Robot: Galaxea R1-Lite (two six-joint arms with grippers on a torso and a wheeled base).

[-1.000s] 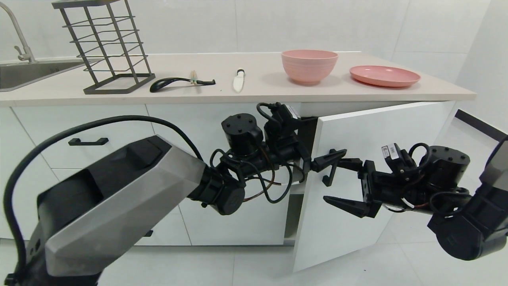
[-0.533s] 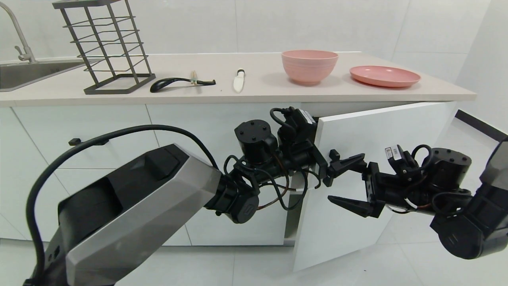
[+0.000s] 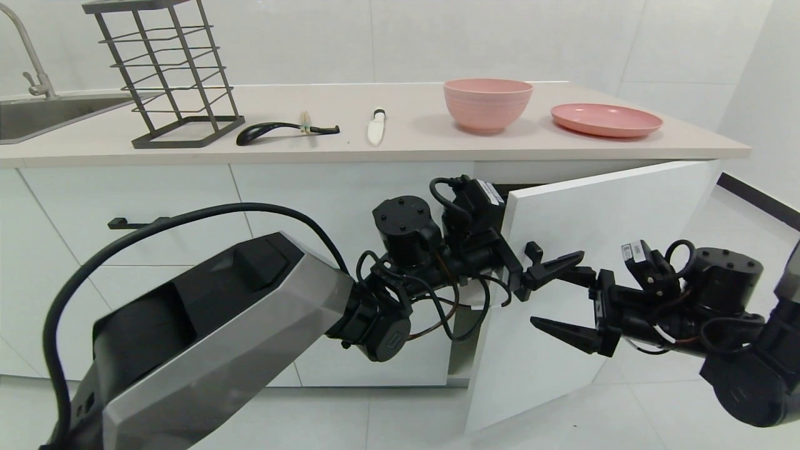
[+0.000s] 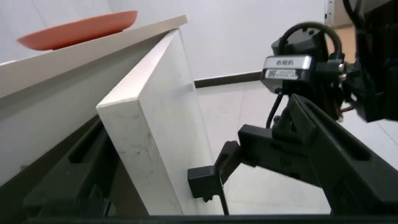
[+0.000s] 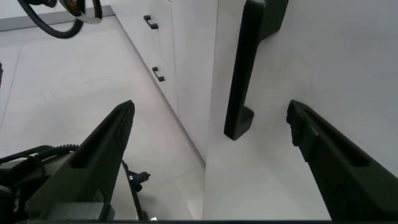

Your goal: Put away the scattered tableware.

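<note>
On the counter [image 3: 412, 147] lie a pink bowl [image 3: 487, 103], a pink plate [image 3: 605, 120], a white knife [image 3: 375, 127], a black spoon [image 3: 275, 130] and chopsticks [image 3: 305, 122]. Below them a white cabinet door [image 3: 600, 250] stands partly open. My left gripper [image 3: 497, 253] is at the door's free edge [image 4: 146, 155], partly hidden behind it. My right gripper [image 3: 558, 299] is open in front of the door. The black door handle [image 5: 247, 68] sits between and just beyond its fingertips [image 5: 124, 115], untouched. The plate [image 4: 81, 28] sits on the counter above the door.
A black wire rack [image 3: 165, 69] stands at the counter's left, beside a sink [image 3: 44, 115] with a faucet [image 3: 28, 53]. Closed drawers with black handles [image 3: 139, 222] lie left of the open cabinet. The floor [image 3: 325, 419] below is bare white tile.
My left arm has moved right and slightly down along the door's edge, and the door has swung a little further open. My right gripper has drawn back to the right and lower, still open.
</note>
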